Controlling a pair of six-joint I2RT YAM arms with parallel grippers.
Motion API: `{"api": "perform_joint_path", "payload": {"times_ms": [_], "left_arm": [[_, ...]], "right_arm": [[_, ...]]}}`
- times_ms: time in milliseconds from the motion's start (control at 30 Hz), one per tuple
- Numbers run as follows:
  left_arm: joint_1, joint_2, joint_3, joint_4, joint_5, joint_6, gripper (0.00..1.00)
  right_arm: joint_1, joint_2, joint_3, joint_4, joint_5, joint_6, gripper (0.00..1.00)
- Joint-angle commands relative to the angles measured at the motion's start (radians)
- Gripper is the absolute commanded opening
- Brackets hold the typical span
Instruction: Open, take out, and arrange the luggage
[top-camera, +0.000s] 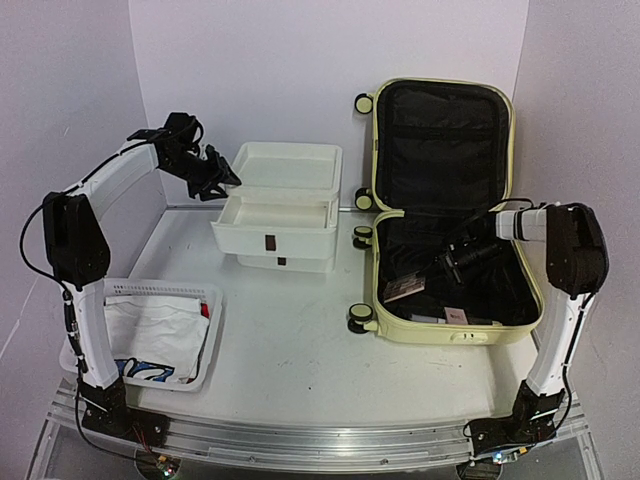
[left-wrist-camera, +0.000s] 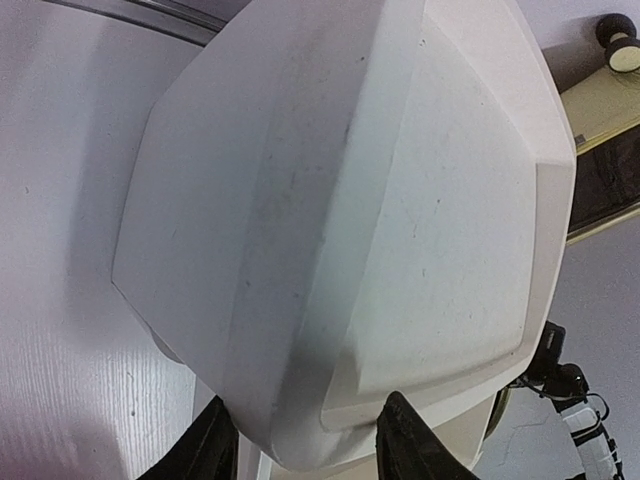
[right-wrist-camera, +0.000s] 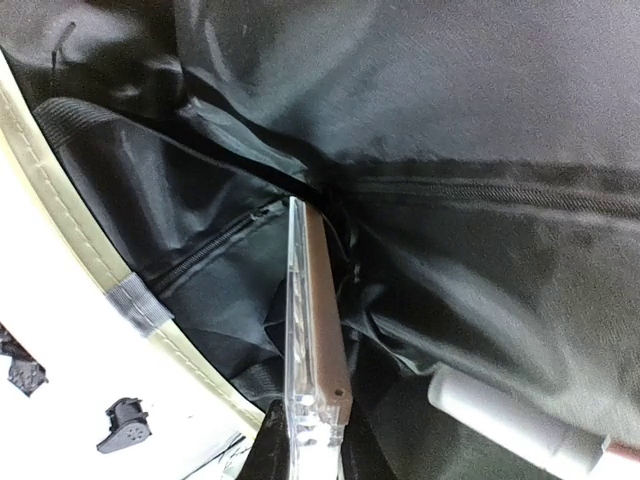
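Top external: luggage (top-camera: 440, 333) lies open, right side of worktop (top-camera: 290, 350). Right jaws clenched on thin clear case (right-wrist-camera: 315, 320) inside. Left jaws straddle box (left-wrist-camera: 330, 220); cannot tell if gripping. Shell likely stiff, slick, free-rolling; hold by rim.

Luggage (top-camera: 450, 335) lining (right-wrist-camera: 480, 100) glossy cloth; drawer box (left-wrist-camera: 330, 200) matt; case (right-wrist-camera: 310, 330) clear plastic.

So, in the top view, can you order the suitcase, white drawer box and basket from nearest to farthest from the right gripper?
1. Suitcase: the right gripper, gripping a clear case, is inside its near half.
2. White drawer box: left of the suitcase.
3. Basket: far left, front corner.
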Motion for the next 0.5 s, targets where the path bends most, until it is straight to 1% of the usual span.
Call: {"api": "perform_joint_path", "payload": {"times_ms": [0, 167, 333, 467], "left_arm": [[-0.062, -0.082, -0.033, -0.026, 0.058, -0.006, 0.46], [-0.088, -0.124, -0.067, -0.026, 0.049, -0.018, 0.46], [-0.111, -0.149, -0.088, -0.026, 0.065, -0.012, 0.48], [-0.11, -0.193, -0.116, -0.026, 0.03, 0.005, 0.49]], "right_arm": [[0.008, -0.115, 0.063, -0.1, 0.081, -0.047, 0.0], [0.008, -0.196, 0.113, -0.179, 0.167, -0.115, 0.0], [0.008, -0.241, 0.172, -0.251, 0.219, -0.177, 0.0], [0.009, -0.269, 0.221, -0.311, 0.252, -0.222, 0.0]]}}
